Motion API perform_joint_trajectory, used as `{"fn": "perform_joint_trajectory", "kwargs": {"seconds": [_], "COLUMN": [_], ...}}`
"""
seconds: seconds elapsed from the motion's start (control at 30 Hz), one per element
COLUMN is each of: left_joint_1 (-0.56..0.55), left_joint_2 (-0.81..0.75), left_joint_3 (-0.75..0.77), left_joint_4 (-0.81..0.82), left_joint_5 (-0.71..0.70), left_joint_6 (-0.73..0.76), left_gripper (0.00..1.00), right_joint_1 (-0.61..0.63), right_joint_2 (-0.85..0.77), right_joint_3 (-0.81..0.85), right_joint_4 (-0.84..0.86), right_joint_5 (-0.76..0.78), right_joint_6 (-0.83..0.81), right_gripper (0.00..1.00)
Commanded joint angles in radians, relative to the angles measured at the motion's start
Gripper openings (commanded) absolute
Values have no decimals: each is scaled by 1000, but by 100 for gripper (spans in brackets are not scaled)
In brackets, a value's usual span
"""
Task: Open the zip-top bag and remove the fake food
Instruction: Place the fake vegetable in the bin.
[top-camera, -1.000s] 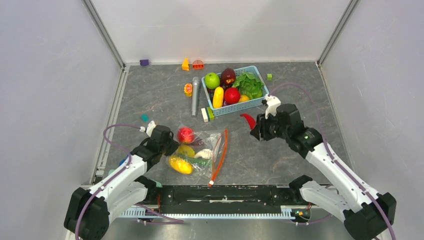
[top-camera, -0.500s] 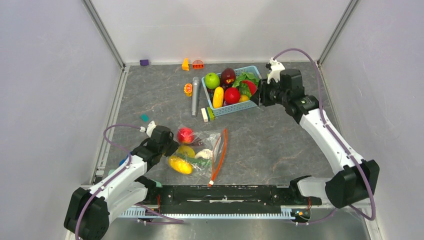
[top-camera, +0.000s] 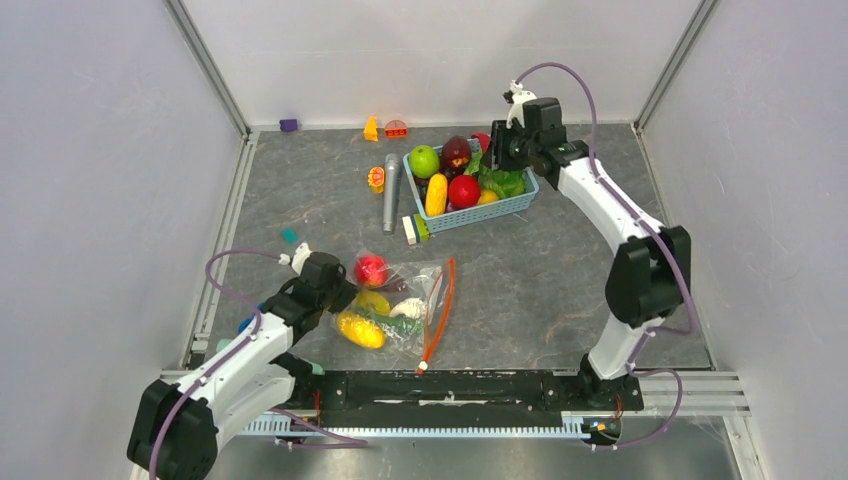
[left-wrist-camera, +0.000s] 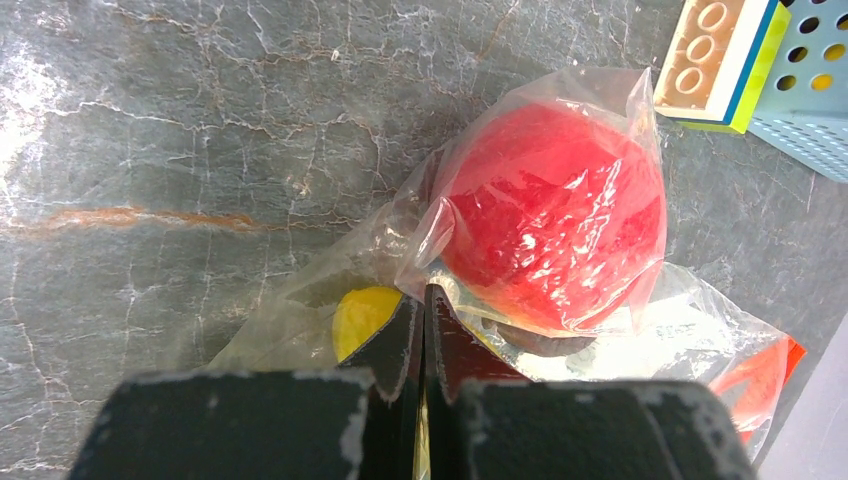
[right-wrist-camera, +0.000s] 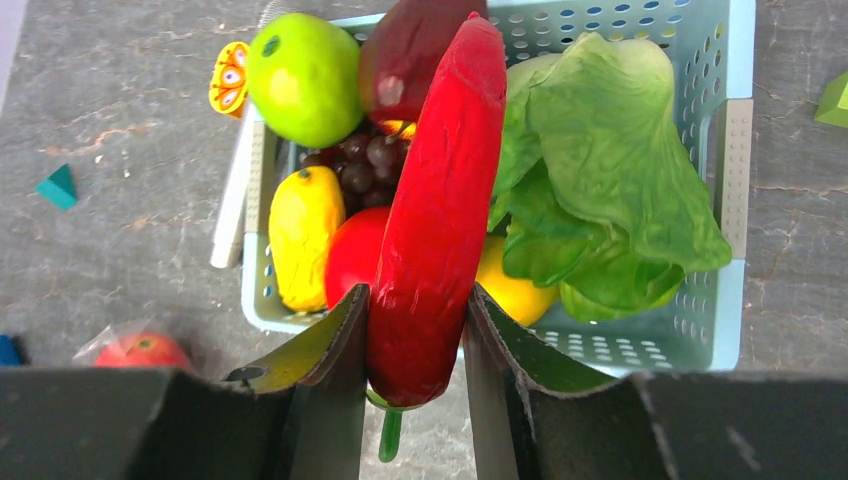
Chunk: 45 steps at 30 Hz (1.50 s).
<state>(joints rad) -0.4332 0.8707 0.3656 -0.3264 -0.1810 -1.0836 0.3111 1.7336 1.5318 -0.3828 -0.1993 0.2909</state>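
1. The right claw (right-wrist-camera: 417, 300) hangs over the basket (right-wrist-camera: 735, 200) at 1 o'clock on the table (top-camera: 560, 290). Its jaws stand part open, clamped on the stem end of a red pepper (right-wrist-camera: 440, 180).
2. The left claw (left-wrist-camera: 425, 300) is fully closed, and appears to pinch a fold of film at the 9 o'clock side of the bag (top-camera: 425, 285). The bag lies at 7 o'clock on the table, well apart from the basket.
3. Inside the bag are a red fruit (left-wrist-camera: 555, 215) at its 12 o'clock, a yellow piece (top-camera: 361, 329) at its 7 o'clock and a white piece (top-camera: 405, 308) near the middle. The zip strip (top-camera: 441, 300) runs along the 3 o'clock edge; whether the mouth gapes cannot be told.
4. The step in hand looks like unloading: one piece is out and poised for release, and several are yet to come out.
5. The next move calls for spreading the right jaws so the pepper drops between the lettuce (right-wrist-camera: 610, 150) and the fruit. The right claw then goes back to the bag's 3 o'clock edge while the left anchors the film.
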Motion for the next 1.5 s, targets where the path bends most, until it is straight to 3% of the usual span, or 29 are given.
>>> {"fn": "perform_joint_trajectory", "kwargs": {"seconds": [0.0, 0.37, 1.0, 1.47], "left_joint_1": [1, 0, 0, 0], "left_joint_2": [-15, -4, -10, -18], "left_joint_3": [-12, -10, -7, -8], "left_joint_4": [17, 23, 18, 16], "left_joint_5": [-12, -15, -10, -8], "left_joint_6": [29, 25, 25, 24], "left_gripper": [2, 2, 2, 2], "right_joint_1": [-2, 46, 72, 72], "right_joint_2": [80, 246, 371, 288], "right_joint_3": [117, 277, 385, 367], "right_joint_4": [-10, -139, -283, -260], "right_joint_5": [34, 191, 233, 248], "right_joint_6": [13, -30, -67, -93], "right_gripper": [28, 28, 29, 61]}}
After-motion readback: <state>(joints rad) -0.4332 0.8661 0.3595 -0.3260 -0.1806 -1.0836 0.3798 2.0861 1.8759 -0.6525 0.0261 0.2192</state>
